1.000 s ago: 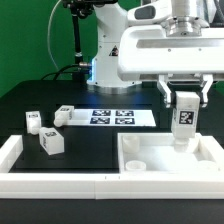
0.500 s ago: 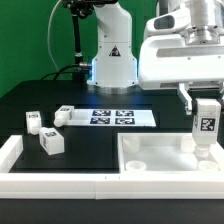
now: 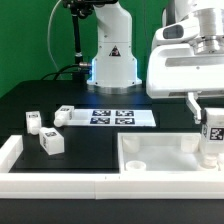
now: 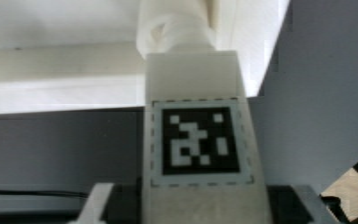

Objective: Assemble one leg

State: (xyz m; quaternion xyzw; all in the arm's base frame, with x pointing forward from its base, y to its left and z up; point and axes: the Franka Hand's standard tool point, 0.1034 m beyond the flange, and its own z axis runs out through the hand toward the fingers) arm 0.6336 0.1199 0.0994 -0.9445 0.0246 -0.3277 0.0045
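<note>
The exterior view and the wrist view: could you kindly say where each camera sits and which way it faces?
Exterior view: off the arm, facing across the table at the arm's base; shows arm and pincer.
Wrist view: on the wrist, looking along the pincer at the tray; shows fingertips and the held leg.
Shared: the leg, the tray.

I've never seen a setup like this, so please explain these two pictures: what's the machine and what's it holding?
It is a robot arm with a two-finger tool. One picture comes from a camera off the arm, the other from its wrist. The tool is shut on the leg, a small white tagged block, upright at a corner of the white tray-like part. On the black table lie three loose legs and the marker board.
</note>
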